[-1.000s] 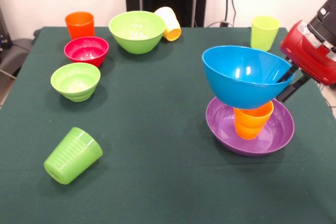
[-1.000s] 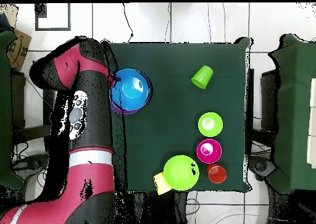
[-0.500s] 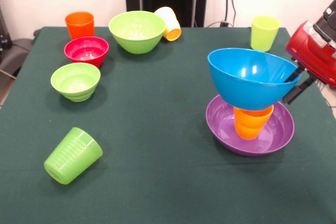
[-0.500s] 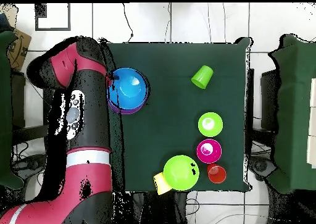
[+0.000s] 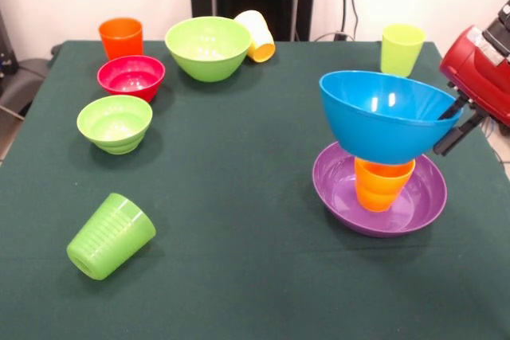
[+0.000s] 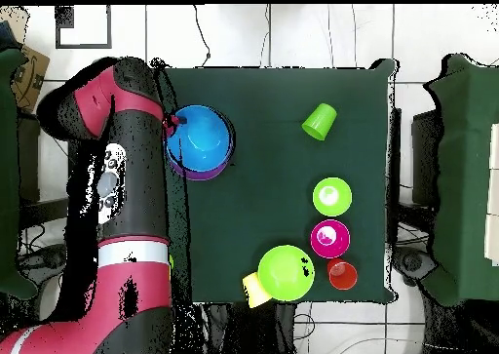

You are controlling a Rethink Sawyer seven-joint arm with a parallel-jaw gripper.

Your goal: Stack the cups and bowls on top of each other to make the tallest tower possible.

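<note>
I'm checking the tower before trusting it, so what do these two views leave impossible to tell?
- Front view: whether the blue bowl rests on the orange cup or hangs just above; its base hides the cup's rim.
- Front view: the gripper is partly behind the bowl's rim, so its grip is unclear.
- Overhead view: the bowl covers the cup and most of the purple bowl.
- Overhead view: the arm hides the yellow-green cup.

A dark green table cloth (image 5: 239, 197) is seen. A blue bowl (image 5: 386, 115), an orange cup (image 5: 383, 185) and a purple bowl (image 5: 335, 189) are shown at right. At left, a ribbed green cup (image 5: 110, 236), a lime bowl (image 5: 115, 123) and a red bowl (image 5: 131, 76) are seen.
</note>
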